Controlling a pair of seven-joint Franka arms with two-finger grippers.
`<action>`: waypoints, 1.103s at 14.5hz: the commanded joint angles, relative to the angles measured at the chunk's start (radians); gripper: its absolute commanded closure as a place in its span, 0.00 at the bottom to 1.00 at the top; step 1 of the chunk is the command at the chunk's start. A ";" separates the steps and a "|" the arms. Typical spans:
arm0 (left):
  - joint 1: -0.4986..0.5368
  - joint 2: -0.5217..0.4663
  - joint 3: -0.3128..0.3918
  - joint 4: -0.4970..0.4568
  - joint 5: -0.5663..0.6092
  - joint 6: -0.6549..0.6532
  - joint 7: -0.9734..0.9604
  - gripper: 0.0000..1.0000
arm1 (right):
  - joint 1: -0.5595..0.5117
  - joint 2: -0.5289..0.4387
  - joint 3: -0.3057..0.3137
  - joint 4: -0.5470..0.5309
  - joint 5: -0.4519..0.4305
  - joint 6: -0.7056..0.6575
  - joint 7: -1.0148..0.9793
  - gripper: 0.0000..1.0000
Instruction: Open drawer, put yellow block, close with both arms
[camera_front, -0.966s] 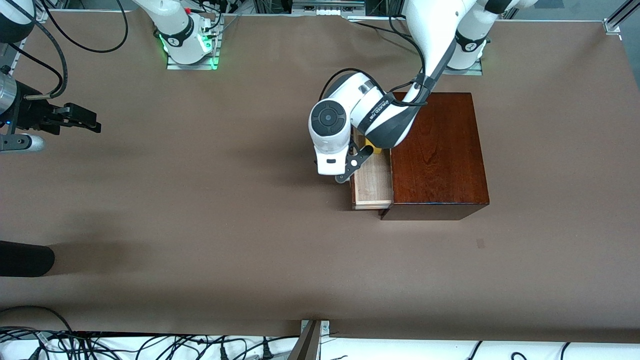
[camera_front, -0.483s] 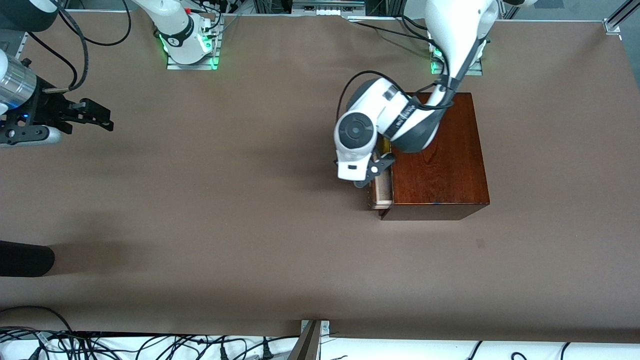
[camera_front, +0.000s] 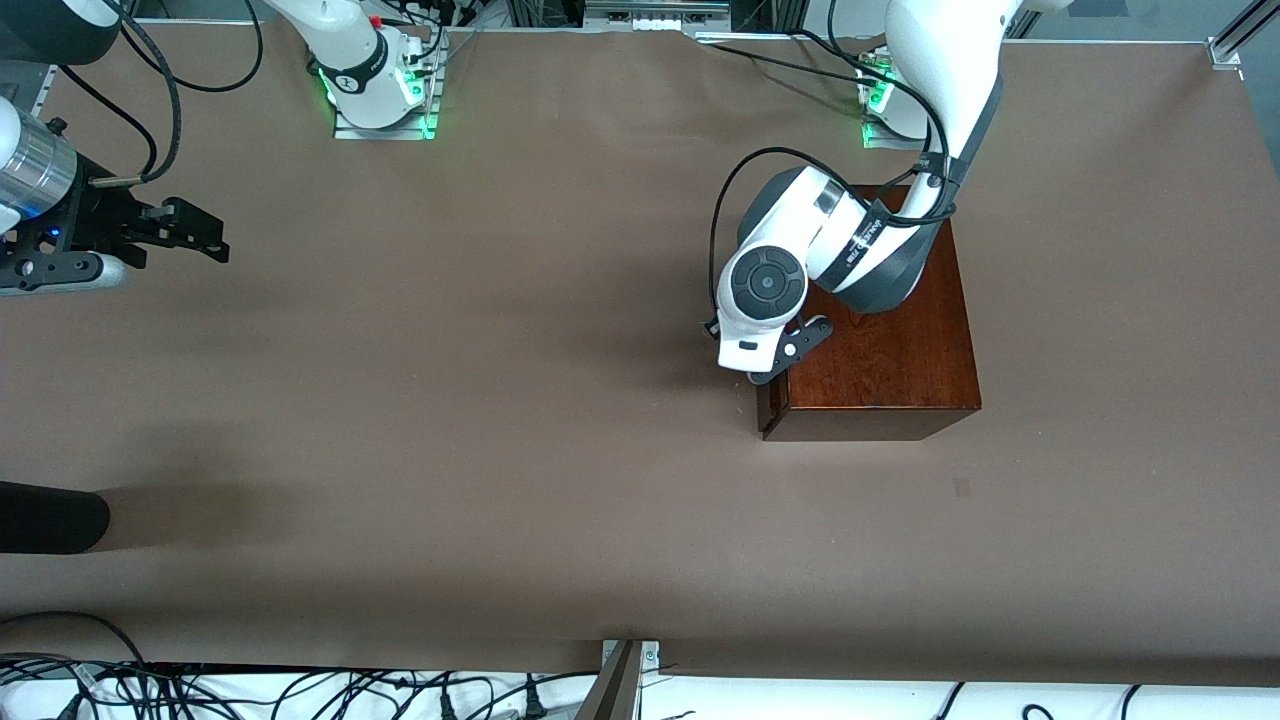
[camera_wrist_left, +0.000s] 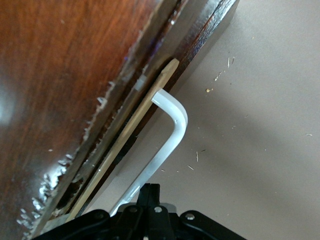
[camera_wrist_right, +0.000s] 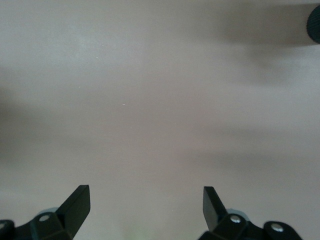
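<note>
Your left claw (camera_wrist_left: 149, 200), pressed together, sits at the one drawer's (camera_wrist_left: 125, 132) handle (camera_wrist_left: 170, 135); right claw (camera_wrist_right: 146, 205) waits spread over the table (camera_front: 450, 450)

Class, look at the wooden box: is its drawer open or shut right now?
Shut, or nearly: in the front view no tray sticks out of the box; in the left wrist view the drawer front lies almost flush, handle outside.

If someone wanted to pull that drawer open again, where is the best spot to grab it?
Probably the white U-shaped handle on the drawer front. It stands off the dark front with a gap underneath, so gripper fingers could close across the bar. Approach from the open table in front of the drawer, toward the right arm's end, since the wooden box blocks the other sides.
</note>
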 joint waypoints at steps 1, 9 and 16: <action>0.022 -0.133 0.017 -0.050 0.023 -0.032 0.040 0.31 | 0.009 -0.008 -0.003 -0.004 0.000 0.008 0.013 0.00; 0.115 -0.396 -0.045 -0.065 0.009 -0.088 0.116 0.00 | 0.009 -0.006 -0.004 -0.002 0.001 0.006 0.013 0.00; 0.284 -0.636 0.058 -0.214 0.014 -0.164 0.774 0.00 | 0.009 -0.004 -0.005 0.001 0.003 0.002 0.006 0.00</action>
